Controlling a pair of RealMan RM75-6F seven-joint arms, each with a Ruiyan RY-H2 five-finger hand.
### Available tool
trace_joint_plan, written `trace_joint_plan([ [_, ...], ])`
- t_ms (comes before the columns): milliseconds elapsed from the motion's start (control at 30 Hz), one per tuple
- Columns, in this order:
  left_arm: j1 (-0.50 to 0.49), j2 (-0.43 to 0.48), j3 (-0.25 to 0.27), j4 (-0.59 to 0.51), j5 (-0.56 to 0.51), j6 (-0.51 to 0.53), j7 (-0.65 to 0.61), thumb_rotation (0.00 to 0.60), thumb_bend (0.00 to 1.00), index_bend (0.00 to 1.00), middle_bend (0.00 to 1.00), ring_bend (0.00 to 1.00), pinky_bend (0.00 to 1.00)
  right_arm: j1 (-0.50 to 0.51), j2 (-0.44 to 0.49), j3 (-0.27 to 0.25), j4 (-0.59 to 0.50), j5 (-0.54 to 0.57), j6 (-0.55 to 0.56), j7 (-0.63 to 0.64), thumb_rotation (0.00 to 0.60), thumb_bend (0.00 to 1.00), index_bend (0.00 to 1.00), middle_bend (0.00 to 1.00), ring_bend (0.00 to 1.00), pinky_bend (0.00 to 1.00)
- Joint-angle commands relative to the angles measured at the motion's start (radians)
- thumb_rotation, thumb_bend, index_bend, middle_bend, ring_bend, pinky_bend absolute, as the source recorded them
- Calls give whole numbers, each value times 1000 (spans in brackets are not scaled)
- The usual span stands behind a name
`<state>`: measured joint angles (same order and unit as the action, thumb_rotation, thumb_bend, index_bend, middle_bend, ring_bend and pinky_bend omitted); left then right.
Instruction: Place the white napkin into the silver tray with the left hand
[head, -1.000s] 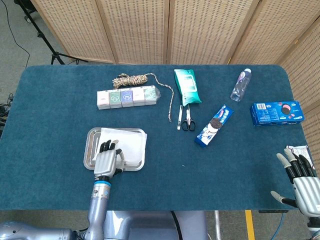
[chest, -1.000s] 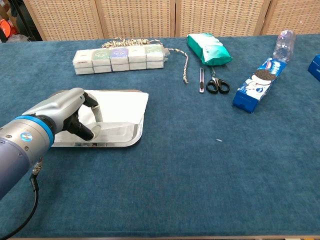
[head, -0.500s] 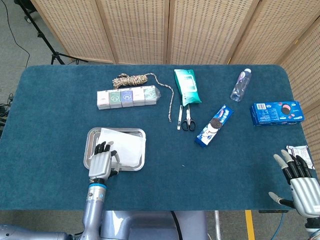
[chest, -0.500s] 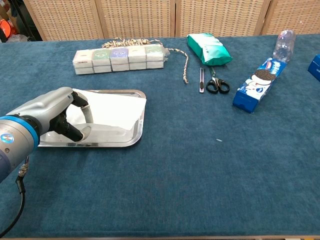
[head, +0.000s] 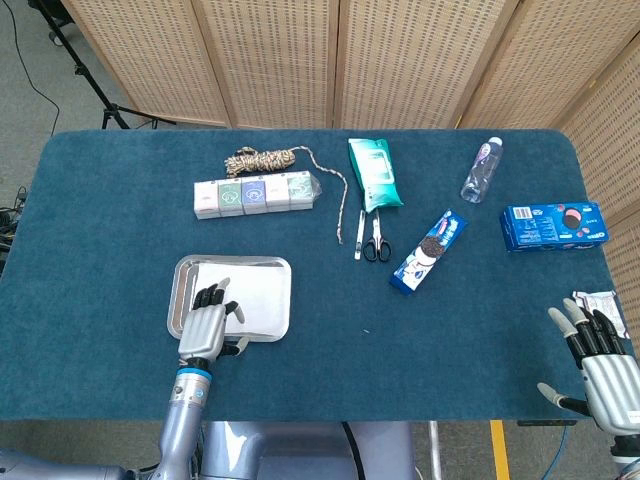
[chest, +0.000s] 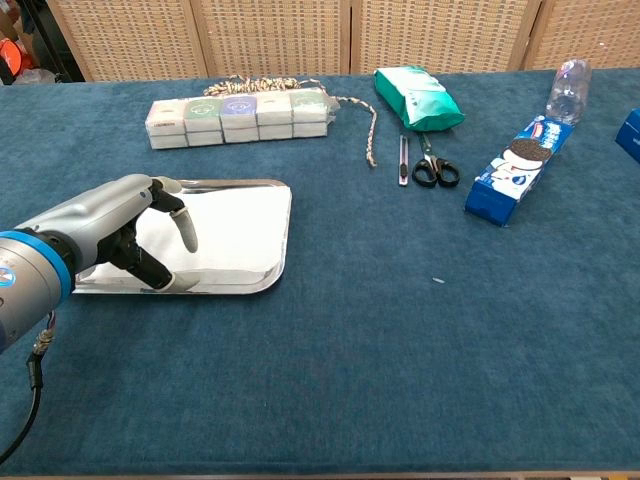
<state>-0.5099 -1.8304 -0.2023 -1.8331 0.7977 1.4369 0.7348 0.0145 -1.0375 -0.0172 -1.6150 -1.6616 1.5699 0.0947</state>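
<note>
Blue felt tabletop before woven wicker screens, with black stand legs at far left.

Left to right: silver tray at the front left, white napkin lying flat inside it and covering most of its floor, no corner seen over the rim in the chest view. Left hand over the tray's near left part, fingers spread and lifted, nothing between them; released, hovering above the napkin rather than pressing it, as far as the chest view shows. Beyond the tray, a row of small tissue packs and a coil of braided rope trailing right. Then a green wipes pouch, a small knife beside black scissors, an Oreo sleeve, a clear water bottle, a blue Oreo box, a small wrapper. Right hand at the front right corner, fingers apart, holding nothing.

Judged: placing step looks done, napkin in the tray. Next move likely a plain withdrawal of the left hand, up and back toward the near edge, fingertips kept clear of the napkin so as not to drag it out.

Open room: bare felt left, front and right of the tray; tray set back from the near table edge, so some margin for nudging it forward. Tissue packs well apart behind.
</note>
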Motion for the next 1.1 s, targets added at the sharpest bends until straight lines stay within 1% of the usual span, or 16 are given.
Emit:
trace_joint_plan([
  [33, 1, 11, 1, -12, -8, -12, -4, 568, 215, 447, 0, 0, 0, 0, 0, 0, 0, -1, 2, 0, 600, 0, 0, 0, 0, 0],
  [200, -1, 33, -3, -39, -12, -38, -23, 551, 204, 354, 0, 0, 0, 0, -2, 1, 1, -1, 3, 0, 600, 0, 0, 0, 0, 0],
  [267, 0, 46, -10, -58, -8, -56, -47, 544, 203, 339, 0, 0, 0, -1, -2, 2, 1, 0, 3, 0, 600, 0, 0, 0, 0, 0],
  [367, 0, 68, -16, -81, 20, -76, -86, 512, 207, 311, 0, 0, 0, -1, -2, 2, 1, -2, 6, 6, 600, 0, 0, 0, 0, 0],
  [467, 0, 91, -12, -85, 68, -92, -123, 498, 190, 297, 0, 0, 0, -1, 0, -3, 9, -28, 22, 28, 600, 0, 0, 0, 0, 0],
  [567, 1, 111, -12, -83, 91, -116, -163, 494, 189, 278, 0, 0, 0, -6, -2, -4, 18, -37, 37, 35, 600, 0, 0, 0, 0, 0],
  [633, 4, 124, -21, -88, 94, -136, -206, 470, 192, 275, 0, 0, 0, -10, -3, -3, 20, -38, 47, 35, 600, 0, 0, 0, 0, 0],
  [700, 7, 146, -35, -102, 81, -167, -254, 447, 191, 274, 0, 0, 0, -13, -4, -3, 22, -45, 58, 36, 600, 0, 0, 0, 0, 0],
  [800, 3, 183, -47, -115, 62, -212, -291, 444, 191, 274, 0, 0, 0, -18, -6, -5, 27, -55, 72, 36, 600, 0, 0, 0, 0, 0],
  [867, -2, 217, -58, -135, 20, -263, -322, 442, 192, 274, 0, 0, 0, -21, -6, -7, 29, -62, 80, 36, 600, 0, 0, 0, 0, 0],
  [967, -20, 290, -82, -172, -83, -377, -377, 440, 193, 273, 0, 0, 0, -26, -8, -8, 33, -71, 95, 39, 600, 0, 0, 0, 0, 0],
  [1033, -45, 345, -91, -174, -148, -448, -387, 440, 192, 273, 0, 0, 0, -30, -8, -8, 35, -74, 104, 43, 600, 0, 0, 0, 0, 0],
  [1100, -67, 378, -91, -167, -188, -490, -385, 439, 191, 273, 0, 0, 0, -32, -8, -7, 37, -76, 111, 47, 600, 0, 0, 0, 0, 0],
])
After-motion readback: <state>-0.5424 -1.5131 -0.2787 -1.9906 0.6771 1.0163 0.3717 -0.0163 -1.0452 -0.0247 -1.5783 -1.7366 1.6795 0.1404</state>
